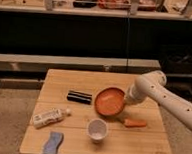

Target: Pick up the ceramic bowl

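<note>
We see the ceramic bowl (109, 101) near the middle of the wooden table (139, 140), its orange inside tipped toward the camera so the near rim looks lower than the far one. Our arm (163, 94) comes in from the right edge of the view, and the gripper (127, 100) sits at the bowl's right rim, touching or all but touching it. It is shut, but whether it holds that rim we cannot tell, since the white wrist hides that end of the arm. Taking the gripper as our reference, the bowl lies directly to its left, and the black rectangular bar (80, 97) lies farther left again, just beyond the bowl. The carrot (135, 123) lies just below the gripper, toward the camera, near the bowl's lower right edge. The white cup (97, 130) stands upright down and to the left of the gripper. The plastic bottle (50, 117) lies on its side well off to the left, with the blue sponge (53, 142) at the table's near left corner.
</note>
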